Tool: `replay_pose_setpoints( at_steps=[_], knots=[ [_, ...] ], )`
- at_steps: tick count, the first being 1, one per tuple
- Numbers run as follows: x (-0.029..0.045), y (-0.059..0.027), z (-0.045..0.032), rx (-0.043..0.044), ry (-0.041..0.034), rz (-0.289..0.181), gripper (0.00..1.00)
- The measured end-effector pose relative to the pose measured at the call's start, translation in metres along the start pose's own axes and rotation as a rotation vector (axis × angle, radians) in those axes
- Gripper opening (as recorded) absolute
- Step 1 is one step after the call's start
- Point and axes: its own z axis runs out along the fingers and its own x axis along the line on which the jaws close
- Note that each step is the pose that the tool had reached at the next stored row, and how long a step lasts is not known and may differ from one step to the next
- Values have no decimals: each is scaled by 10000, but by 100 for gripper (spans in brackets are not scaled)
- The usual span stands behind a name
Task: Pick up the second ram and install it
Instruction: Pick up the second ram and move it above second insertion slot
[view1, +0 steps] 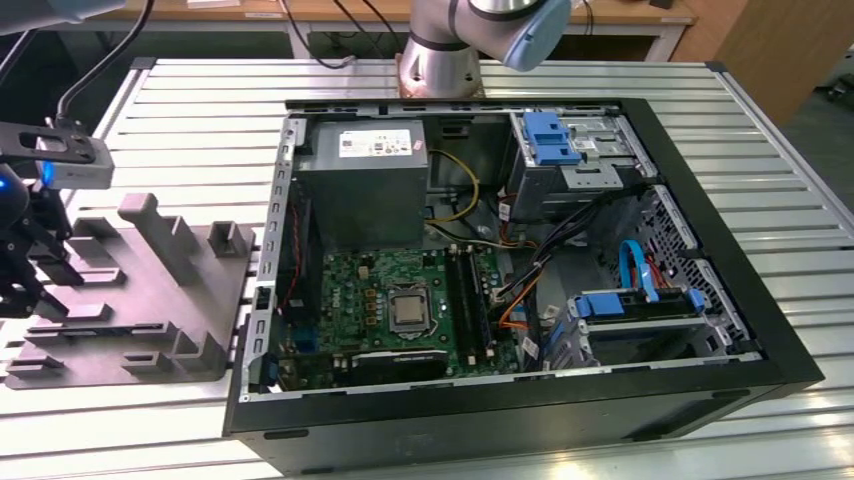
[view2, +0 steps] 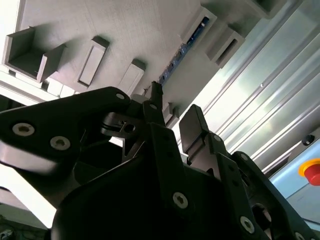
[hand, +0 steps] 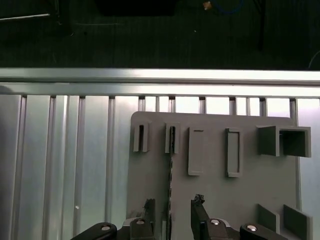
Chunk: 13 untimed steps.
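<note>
Two jaws stand wide apart astride the second ram (hand: 170, 165), not gripping it; it stands on edge in a slot of the grey plastic tray (hand: 250, 185) on the slatted tabletop (hand: 65, 165).

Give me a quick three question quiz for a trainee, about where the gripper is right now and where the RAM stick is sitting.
1. True or false: the gripper is inside the computer case.
2. The second ram stands on edge in: A) the grey tray; B) a motherboard slot; C) a drive bay.
3. Fill in: in the first wrist view the gripper's fingers stand one on each side of the ram with a gap showing, so the gripper is ____.

Key:
1. False. It is over the grey tray, outside the computer case, at the exterior view's left.
2. A
3. open
</note>
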Motion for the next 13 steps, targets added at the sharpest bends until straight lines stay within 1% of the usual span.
replay_pose_setpoints(
  at_steps=[2,4,6,10,13],
  knots=[
    [5,-2,7,89,-1,-88,41],
    [14,-1,18,158,3,-164,41],
    [20,-2,30,187,2,-193,41],
    [21,0,29,194,8,-197,41],
    [21,-1,55,304,-3,-197,41]
  ],
)
